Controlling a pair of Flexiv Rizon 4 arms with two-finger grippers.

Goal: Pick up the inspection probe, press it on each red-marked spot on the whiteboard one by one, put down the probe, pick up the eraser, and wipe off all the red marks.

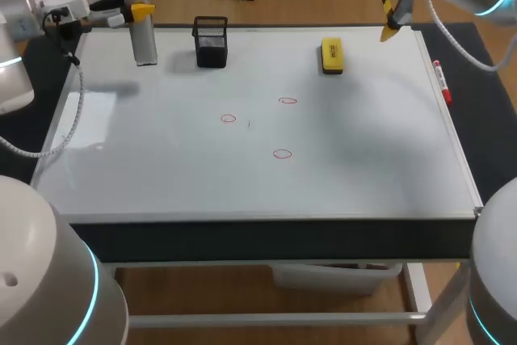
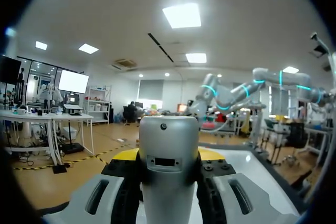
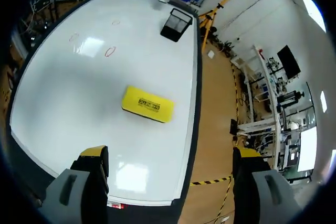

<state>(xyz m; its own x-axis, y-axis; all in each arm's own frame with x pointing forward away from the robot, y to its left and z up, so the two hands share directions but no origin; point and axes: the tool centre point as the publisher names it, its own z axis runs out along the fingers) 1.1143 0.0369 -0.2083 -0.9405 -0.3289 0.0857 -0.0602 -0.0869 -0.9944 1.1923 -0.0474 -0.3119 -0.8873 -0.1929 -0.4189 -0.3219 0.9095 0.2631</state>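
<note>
Whiteboard (image 1: 363, 175) covers most of the dark tabletop (image 1: 489, 143) in the head view. Items counted on it:
- three red marks (image 1: 229, 118) clustered near the middle
- one yellow eraser (image 1: 332, 54) towards the far edge, right of centre
- one black mesh cup (image 1: 211, 41) towards the far edge, left of centre
- one red marker pen (image 1: 441, 82) along the right-hand frame

The left jaws hold one silver probe (image 1: 144, 31) upright over the far left corner. It is held clear of the board. The right jaws hang above the far right corner, away from the eraser.

Left wrist view adds the grip itself. The left jaws pinch the probe from both sides, with its side facing the camera. No marks appear here.

Right wrist view adds the spacing of the right jaws. They are spread wide with nothing between them. The eraser lies flat on the board just ahead of them. The three marks and the cup sit further ahead. The marker pen lies under one finger at the board's edge.
</note>
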